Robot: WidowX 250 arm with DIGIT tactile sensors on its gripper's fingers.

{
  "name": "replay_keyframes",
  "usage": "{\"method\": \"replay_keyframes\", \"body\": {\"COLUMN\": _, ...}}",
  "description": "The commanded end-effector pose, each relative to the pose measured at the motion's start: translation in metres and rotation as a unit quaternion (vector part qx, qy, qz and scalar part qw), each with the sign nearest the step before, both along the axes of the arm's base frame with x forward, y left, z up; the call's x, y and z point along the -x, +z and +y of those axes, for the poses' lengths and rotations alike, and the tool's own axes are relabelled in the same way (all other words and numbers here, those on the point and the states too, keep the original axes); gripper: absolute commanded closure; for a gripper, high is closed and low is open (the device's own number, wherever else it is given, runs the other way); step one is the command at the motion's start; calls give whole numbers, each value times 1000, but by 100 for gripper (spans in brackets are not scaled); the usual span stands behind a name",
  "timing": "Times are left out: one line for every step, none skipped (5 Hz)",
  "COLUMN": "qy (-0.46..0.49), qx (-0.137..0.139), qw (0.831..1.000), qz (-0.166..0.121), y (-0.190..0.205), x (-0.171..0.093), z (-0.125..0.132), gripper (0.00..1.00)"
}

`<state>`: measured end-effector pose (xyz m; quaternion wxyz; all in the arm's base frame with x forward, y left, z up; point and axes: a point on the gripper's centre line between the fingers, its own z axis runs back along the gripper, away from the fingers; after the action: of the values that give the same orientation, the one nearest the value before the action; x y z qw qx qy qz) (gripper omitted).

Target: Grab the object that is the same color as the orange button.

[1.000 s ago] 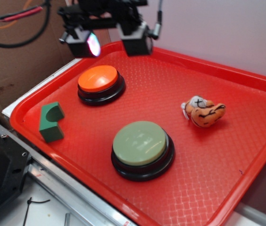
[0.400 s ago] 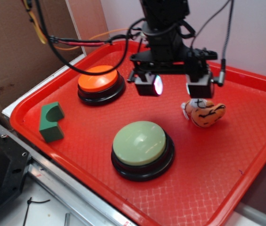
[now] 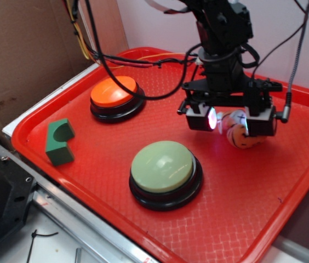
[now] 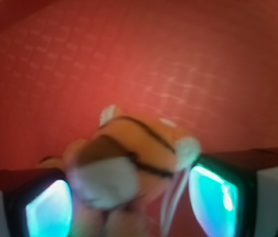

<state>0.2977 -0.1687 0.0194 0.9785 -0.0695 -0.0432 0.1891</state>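
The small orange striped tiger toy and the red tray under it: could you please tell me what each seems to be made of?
The small orange striped tiger toy looks like soft plush fabric: matte, rounded, with stitched-looking black stripes. The red tray appears to be moulded plastic, with a slightly glossy, waffle-textured surface and a raised smooth rim.
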Motion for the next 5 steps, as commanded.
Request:
{"method": "replay_keyframes", "body": {"qy": 32, "qx": -12, "qw": 999, "qz": -14, "y": -6, "x": -22, "z": -2, "gripper": 49}}
{"method": "replay_keyframes", "body": {"qy": 40, "qx": -32, "qw": 999, "qz": -8, "y": -9, "x": -23, "z": -1, "gripper": 100}}
{"method": "replay_keyframes", "body": {"qy": 28, "qx": -33, "qw": 999, "qz": 4, "y": 0, "x": -19, "z": 9, "gripper": 100}}
{"method": "replay_keyframes", "body": {"qy": -30, "qx": -30, "qw": 999, "qz": 25, "y": 31, "x": -11, "z": 30, "gripper": 100}}
{"method": "replay_keyframes", "body": {"qy": -73, "qx": -27, "qw": 997, "qz": 17, "y": 70, "x": 4, "z": 55, "gripper": 100}}
